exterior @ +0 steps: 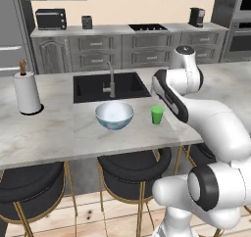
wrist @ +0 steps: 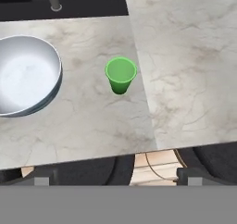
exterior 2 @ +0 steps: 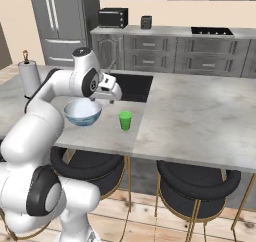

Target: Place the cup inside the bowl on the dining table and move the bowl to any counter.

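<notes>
- This is a kitchen with a long dining table [exterior: 54, 133] made of pale marble, and black stools [exterior: 135, 168] with gold legs tucked under its near edge.
- A black sink [exterior: 110, 86] is set into the table, with a grey tap [exterior: 112, 82] at its near side.
- Behind the table runs the counter [exterior: 127, 30] with grey drawers under it. A black oven box [exterior: 50, 19] and a coffee machine [exterior: 196, 17] sit on it.
- A paper towel roll [exterior: 26, 91] stands upright far off on the table's left end.
- The gripper [exterior 2: 111, 93] hangs in the air above the table, and its fingers [wrist: 42, 181] are spread wide with nothing between them.
- The cup [wrist: 121, 74] is small and bright green. It stands upright on the table, ahead of the fingers and about in the middle between them, well apart from them.
- The bowl [wrist: 25, 77] is round and wide, white inside and pale blue outside. It sits on the table ahead of the left finger and further out to that side.
- The cup and the bowl are near each other and do not touch. Nothing is in the bowl.
- The sink lies past the bowl, further from the fingers than the cup.
</notes>
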Motion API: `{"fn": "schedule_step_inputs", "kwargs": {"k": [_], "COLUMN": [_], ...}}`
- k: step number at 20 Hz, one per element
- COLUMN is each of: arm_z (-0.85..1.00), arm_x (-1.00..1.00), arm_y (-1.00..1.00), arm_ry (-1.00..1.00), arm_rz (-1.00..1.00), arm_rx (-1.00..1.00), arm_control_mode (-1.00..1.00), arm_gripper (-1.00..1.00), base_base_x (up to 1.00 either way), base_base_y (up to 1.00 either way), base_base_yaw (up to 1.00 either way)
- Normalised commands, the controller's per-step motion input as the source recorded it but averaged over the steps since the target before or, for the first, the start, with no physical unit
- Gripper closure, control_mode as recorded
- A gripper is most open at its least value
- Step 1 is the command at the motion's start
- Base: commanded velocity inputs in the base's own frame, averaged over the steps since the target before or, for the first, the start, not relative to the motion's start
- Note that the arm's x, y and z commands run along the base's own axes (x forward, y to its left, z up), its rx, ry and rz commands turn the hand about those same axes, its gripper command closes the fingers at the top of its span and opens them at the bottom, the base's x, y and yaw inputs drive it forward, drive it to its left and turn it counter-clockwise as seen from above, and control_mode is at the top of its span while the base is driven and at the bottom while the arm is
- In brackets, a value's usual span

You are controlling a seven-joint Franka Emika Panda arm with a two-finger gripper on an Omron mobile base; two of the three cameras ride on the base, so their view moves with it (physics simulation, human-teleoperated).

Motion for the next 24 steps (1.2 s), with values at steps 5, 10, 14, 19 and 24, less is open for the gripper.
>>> {"fn": "schedule_step_inputs", "kwargs": {"k": [5,10,14,19,24], "arm_z": [0.00,0.00,0.00,0.00,0.00], "arm_x": [0.31,0.23,0.13,0.10,0.07], "arm_y": [-0.20,-0.17,-0.23,-0.27,-0.21], "arm_ry": [0.03,0.04,0.04,0.00,0.00], "arm_rz": [0.00,0.02,0.06,0.07,0.07], "arm_rx": [0.00,0.00,0.01,0.06,0.08], "arm_control_mode": [-1.00,-1.00,-1.00,-1.00,-1.00], "arm_gripper": [-1.00,-1.00,-1.00,-1.00,-1.00], "base_base_x": [0.00,0.00,0.00,0.00,0.00], "base_base_y": [0.00,0.00,0.00,0.00,0.00], "base_base_yaw": [0.00,0.00,0.00,0.00,0.00]}}
